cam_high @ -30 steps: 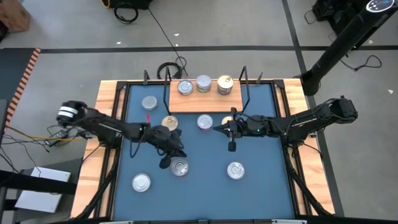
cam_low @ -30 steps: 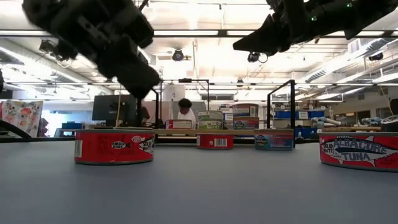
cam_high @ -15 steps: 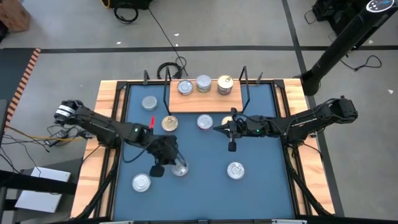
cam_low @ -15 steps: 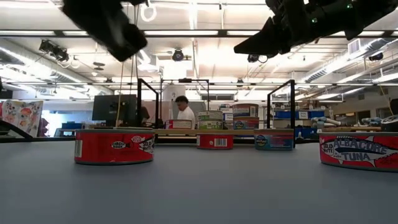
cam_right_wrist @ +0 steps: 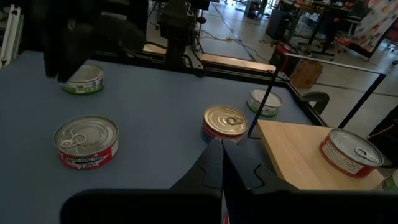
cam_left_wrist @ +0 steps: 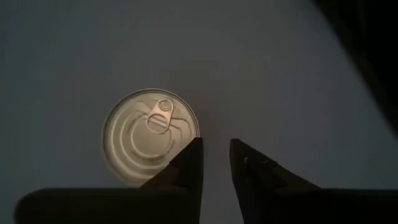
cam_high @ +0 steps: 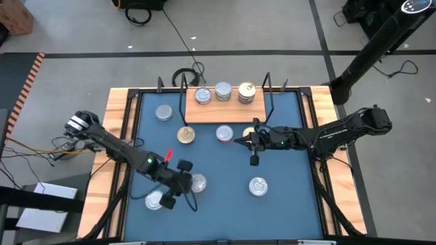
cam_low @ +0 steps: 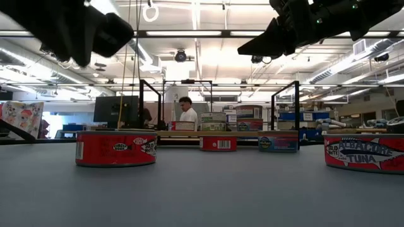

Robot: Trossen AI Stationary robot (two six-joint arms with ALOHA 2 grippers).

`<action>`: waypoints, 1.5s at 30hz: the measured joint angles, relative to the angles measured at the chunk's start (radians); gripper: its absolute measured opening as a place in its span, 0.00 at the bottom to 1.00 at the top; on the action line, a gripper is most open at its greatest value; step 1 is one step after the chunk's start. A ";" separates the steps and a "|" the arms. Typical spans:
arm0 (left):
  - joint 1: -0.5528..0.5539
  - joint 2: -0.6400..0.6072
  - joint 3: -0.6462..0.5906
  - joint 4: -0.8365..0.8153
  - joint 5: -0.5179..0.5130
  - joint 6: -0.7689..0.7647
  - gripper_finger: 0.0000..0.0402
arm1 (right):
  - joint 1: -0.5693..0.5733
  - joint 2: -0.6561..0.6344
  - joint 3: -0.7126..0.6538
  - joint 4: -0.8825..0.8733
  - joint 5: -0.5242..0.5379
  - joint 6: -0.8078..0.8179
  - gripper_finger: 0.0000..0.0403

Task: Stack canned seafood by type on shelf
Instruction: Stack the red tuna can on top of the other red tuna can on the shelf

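Tins scattered on the blue table (cam_high: 286, 204); three stacks or singles already sit on the wooden shelf (cam_high: 225, 110) at the far edge, between its black wire ends. Left claw (cam_high: 170, 197) hangs low over the near-left part of the table, fingers nearly closed with only a thin gap between them, holding nothing. Its wrist camera looks straight down: a silver-topped tin (cam_left_wrist: 151, 137) lies just beside the fingertips (cam_left_wrist: 191, 155), offset to one side rather than between them, pull tab up. From above, that claw sits between two tins, one (cam_high: 155, 199) on its outer side and one (cam_high: 197, 182) toward the table's middle; which of them the wrist camera shows I cannot tell. A round tin has no long axis, so any approach angle serves, but the fingers would need to open wide and shift sideways over it first. Left arm is clearly the nearer one for both. Right claw (cam_high: 253, 143) waits raised, just in front of the shelf, fingers closed together and empty, with a red-sided tin (cam_right_wrist: 225, 123) ahead of it. More tins lie well apart: one (cam_high: 257, 186) near the right arm, a gold one (cam_high: 185, 135) and another (cam_high: 163, 113) off the shelf's left end. Table surface flat, matte, bare between tins. Beyond it, a workshop with a person (cam_low: 186, 113) standing far off.
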 joint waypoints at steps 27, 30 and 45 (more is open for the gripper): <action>-0.041 0.260 0.004 0.071 -0.190 0.102 0.21 | 0.000 0.000 0.000 0.000 0.000 0.000 0.02; -0.041 0.261 0.002 0.069 -0.236 0.102 0.15 | 0.000 0.000 0.000 -0.001 0.010 0.000 0.02; -0.013 0.271 0.107 -0.076 -0.194 0.120 0.00 | 0.000 0.000 0.000 -0.001 0.024 -0.008 0.02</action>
